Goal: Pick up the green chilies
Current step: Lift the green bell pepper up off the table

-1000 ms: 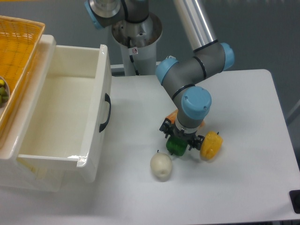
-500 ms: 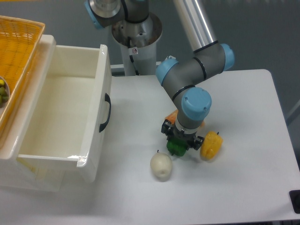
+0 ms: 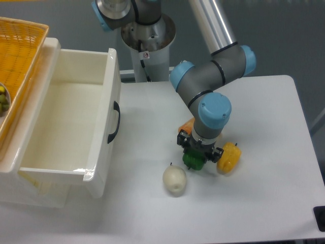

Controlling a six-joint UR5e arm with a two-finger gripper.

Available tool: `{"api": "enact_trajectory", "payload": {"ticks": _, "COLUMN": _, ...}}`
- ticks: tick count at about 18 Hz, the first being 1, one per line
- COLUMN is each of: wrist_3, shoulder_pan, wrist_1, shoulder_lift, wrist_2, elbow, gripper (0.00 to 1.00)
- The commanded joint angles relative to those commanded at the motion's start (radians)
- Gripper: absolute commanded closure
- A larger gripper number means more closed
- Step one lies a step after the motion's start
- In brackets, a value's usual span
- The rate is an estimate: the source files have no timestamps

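A white table (image 3: 264, 117) with rounded corners fills most of the frame; behind it, across the top, lies a dull grey-blue floor (image 3: 284, 30), evenly lit.

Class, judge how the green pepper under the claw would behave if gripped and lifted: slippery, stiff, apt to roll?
The green pepper looks glossy, so it may slip between the fingers of the claw. Its blocky, lobed shape suggests it holds form and wobbles rather than rolls. The yellow pepper sits close, so it might get nudged.

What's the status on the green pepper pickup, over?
Gripper down on the green chilies, jaws hidden under the wrist, grasp unconfirmed. Pepper on the table. Yellow pepper close right, pale round fruit front-left.
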Motion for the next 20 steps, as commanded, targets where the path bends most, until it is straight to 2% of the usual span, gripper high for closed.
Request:
{"api": "enact_trajectory", "payload": {"ticks": 2, "wrist_3": 0.0, "shoulder_pan": 0.008, "wrist_1": -0.037, "shoulder_lift": 0.021, "wrist_2": 0.0, "elbow": 0.011, "gripper": 0.72}}
{"api": "enact_trajectory", "payload": {"ticks": 6, "wrist_3": 0.0, "shoulder_pan": 0.025, "wrist_1": -0.193, "shoulder_lift": 0.061, "wrist_2": 0.0, "elbow": 0.074, "gripper": 0.72}}
{"api": "enact_trajectory", "payload": {"ticks": 8, "wrist_3": 0.0, "shoulder_pan": 0.026, "wrist_1": -0.241, "shoulder_lift": 0.089, "wrist_2": -0.002, "elbow": 0.084, "gripper": 0.72}}
{"api": "enact_trajectory", "payload": {"ticks": 16, "wrist_3": -0.012, "shoulder_pan": 0.022, "wrist_1": -0.331, "shoulder_lift": 0.195, "wrist_2": -0.011, "elbow": 0.086, "gripper": 0.72}}
{"api": "enact_trajectory", "payload": {"ticks": 20, "wrist_3": -0.104, "shoulder_pan": 0.02, "wrist_1": -0.351, "shoulder_lift": 0.244, "wrist_2": -0.072, "elbow": 0.086, "gripper": 0.72}}
